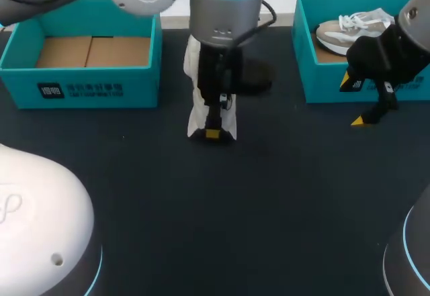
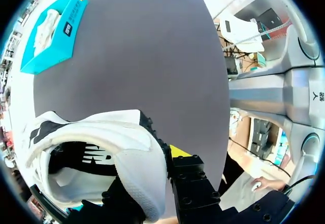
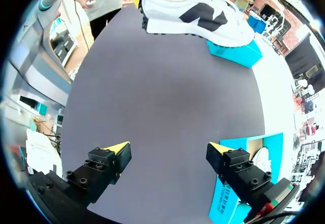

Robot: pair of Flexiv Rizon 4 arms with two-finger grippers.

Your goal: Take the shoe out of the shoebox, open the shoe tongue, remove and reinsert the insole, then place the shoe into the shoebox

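- Out of the box: the white shoe (image 1: 198,108) is clear of the left shoebox (image 1: 80,81), whose cardboard floor lies bare. I judge the first step done.
- Where it is: the shoe is over the far middle of the table (image 1: 235,209), between the two boxes. The right wrist view shows it side-on with its black logo, and the sole hangs well above the table.
- Left gripper (image 1: 212,133): clamped on the shoe at the heel end. In the left wrist view one yellow-tipped finger (image 2: 179,152) presses the outside of the heel wall, while the other seems to sit inside the opening.
- Right gripper (image 1: 354,101): spread wide and holding nothing, just in front of the right shoebox (image 1: 322,84) and well apart from the white shoe.
- A second shoe (image 1: 349,31), beige with white laces, lies in the right shoebox.
- Left to do, as I judge it: open the tongue, pull out and refit the insole, then put the shoe into the shoebox. The opening shows a dark tongue label, but whether the tongue is folded back I cannot tell.
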